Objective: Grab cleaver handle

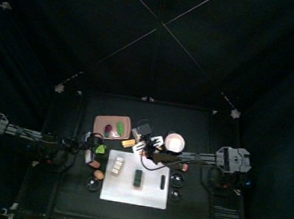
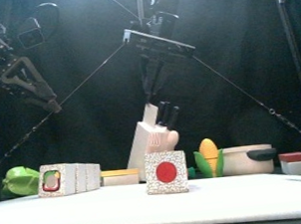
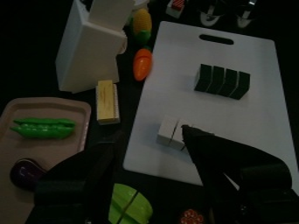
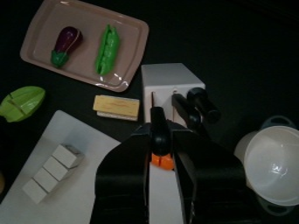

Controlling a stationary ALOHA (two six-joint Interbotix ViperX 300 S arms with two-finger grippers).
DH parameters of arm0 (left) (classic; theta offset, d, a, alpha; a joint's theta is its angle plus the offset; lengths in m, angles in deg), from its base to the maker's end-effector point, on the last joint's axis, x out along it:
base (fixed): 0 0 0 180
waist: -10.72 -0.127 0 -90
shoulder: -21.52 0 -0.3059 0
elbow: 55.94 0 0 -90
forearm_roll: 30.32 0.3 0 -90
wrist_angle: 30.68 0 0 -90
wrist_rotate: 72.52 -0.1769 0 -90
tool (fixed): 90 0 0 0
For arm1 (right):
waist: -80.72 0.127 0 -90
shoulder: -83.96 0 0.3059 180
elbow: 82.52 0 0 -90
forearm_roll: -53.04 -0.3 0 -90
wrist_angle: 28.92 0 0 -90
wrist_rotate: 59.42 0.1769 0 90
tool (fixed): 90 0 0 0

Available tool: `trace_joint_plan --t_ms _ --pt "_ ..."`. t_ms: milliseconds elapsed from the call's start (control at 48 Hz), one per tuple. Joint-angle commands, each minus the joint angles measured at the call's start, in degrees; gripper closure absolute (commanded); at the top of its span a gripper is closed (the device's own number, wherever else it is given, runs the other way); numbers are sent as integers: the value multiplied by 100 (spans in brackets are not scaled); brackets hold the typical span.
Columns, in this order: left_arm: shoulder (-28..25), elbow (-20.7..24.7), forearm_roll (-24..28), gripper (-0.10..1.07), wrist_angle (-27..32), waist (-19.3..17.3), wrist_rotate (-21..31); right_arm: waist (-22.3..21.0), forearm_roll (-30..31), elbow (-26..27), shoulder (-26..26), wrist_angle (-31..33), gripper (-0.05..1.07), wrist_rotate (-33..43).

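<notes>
A white knife block (image 4: pixel 170 86) stands behind the cutting board (image 4: pixel 47 140), with black handles (image 4: pixel 197 105) sticking out of it. My right gripper (image 4: pixel 156 138) hangs right over the block (image 2: pixel 148 142), and its jaws stand on either side of the black cleaver handle (image 4: pixel 156 131), still partly open. In the front view the same gripper (image 2: pixel 157 101) comes down onto the handles (image 2: pixel 169 112). The left gripper (image 3: pixel 146 171) hovers open beside the far left corner of the white board (image 3: pixel 233 114), holding nothing.
A pink tray (image 4: pixel 131 35) holds an eggplant (image 4: pixel 66 42) and a pea pod (image 4: pixel 105 49). A yellow block (image 4: pixel 114 107) lies beside the knife block, a white pot (image 4: pixel 271 162) to its other side. Dark slices (image 3: pixel 222 79) and white cubes (image 3: pixel 172 133) lie on the board.
</notes>
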Motion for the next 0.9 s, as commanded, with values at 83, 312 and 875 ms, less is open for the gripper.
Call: trace_joint_plan --t_ms 83,312,875 --pt "-9 70 -18 7 -18 -18 -9 35 53 97 -325 141 52 -18" --pt "-9 70 -18 7 -18 -18 -9 88 70 193 -343 176 52 -18" --pt "-9 62 -18 7 -26 -18 -9 237 176 141 -475 202 52 -53"
